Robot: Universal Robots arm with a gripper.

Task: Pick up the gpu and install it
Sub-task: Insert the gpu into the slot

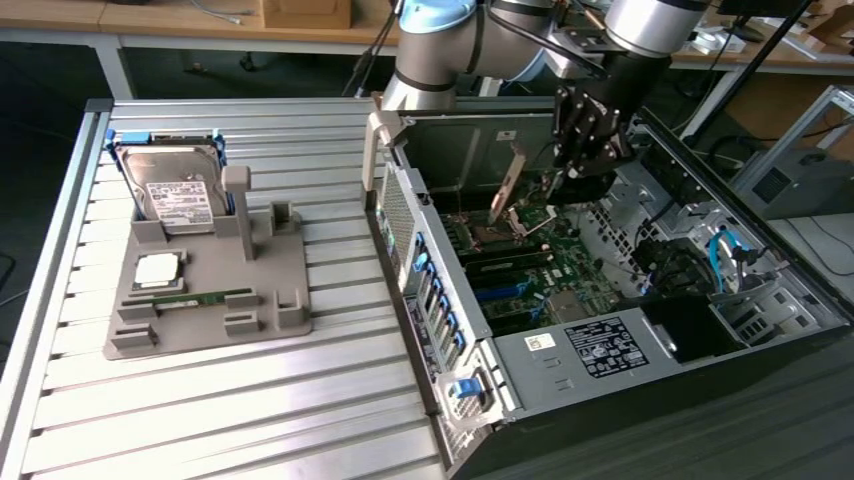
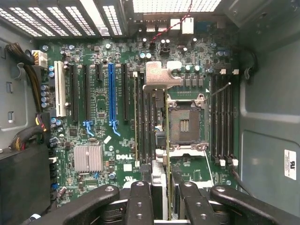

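Note:
The gpu shows edge-on in the wrist view as a thin board, its silvery end bracket at the far end. It hangs over the motherboard between the black slots and the CPU socket. My gripper is shut on the card, one finger pressed to each side. In the exterior view the gripper reaches down into the open computer case, and the gpu hangs slanted just above the board.
On the slatted table at the exterior view's left stands a grey fixture holding a hard drive, a chip and a green memory stick. A blue slot, a heat sink and cable bundles crowd the motherboard.

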